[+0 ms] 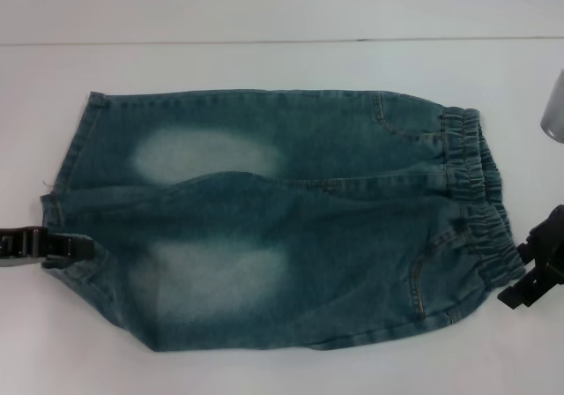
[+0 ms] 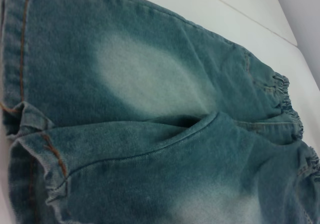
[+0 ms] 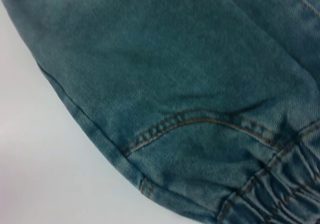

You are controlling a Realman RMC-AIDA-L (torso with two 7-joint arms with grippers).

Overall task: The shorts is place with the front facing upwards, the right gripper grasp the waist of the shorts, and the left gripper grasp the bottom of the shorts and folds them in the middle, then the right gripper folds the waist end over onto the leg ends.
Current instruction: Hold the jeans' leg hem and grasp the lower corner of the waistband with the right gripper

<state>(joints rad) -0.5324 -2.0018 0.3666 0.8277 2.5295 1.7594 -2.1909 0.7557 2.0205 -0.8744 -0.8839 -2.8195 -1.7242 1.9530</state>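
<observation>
1. Here, the shorts point(image 1: 273, 223) lie flat on the white table point(image 1: 282, 7), not yet folded along their length: one leg sits beside the other, and both pale patches face up.
2. The waist point(image 1: 480, 205) points to your right; the leg ends point(image 1: 70, 192) point to your left. That layout suits the task, since each gripper has its own end within reach.
3. The left gripper point(image 1: 66, 248) sits low at the hem of the near leg, touching the denim edge. Its tips look closed on the hem, though the fabric hides them, so treat that grip as likely, not certain.
4. The left wrist view shows most of the shorts, from the stitched hems point(image 2: 30, 149) up close to the waistband; no fingers appear.
5. The right gripper point(image 1: 542, 267) hangs just beside the near end of the waist, apart from the cloth. Its fingers are open.
6. The right wrist view shows the pocket seam point(image 3: 200, 121) and gathered elastic point(image 3: 280, 184), so that arm is aimed at the waistband, probably for the first fold.
7. Containers: none in view; nothing is held in anything.
8. Judgement: first fold not yet done; waist-over-legs fold not yet begun.
</observation>
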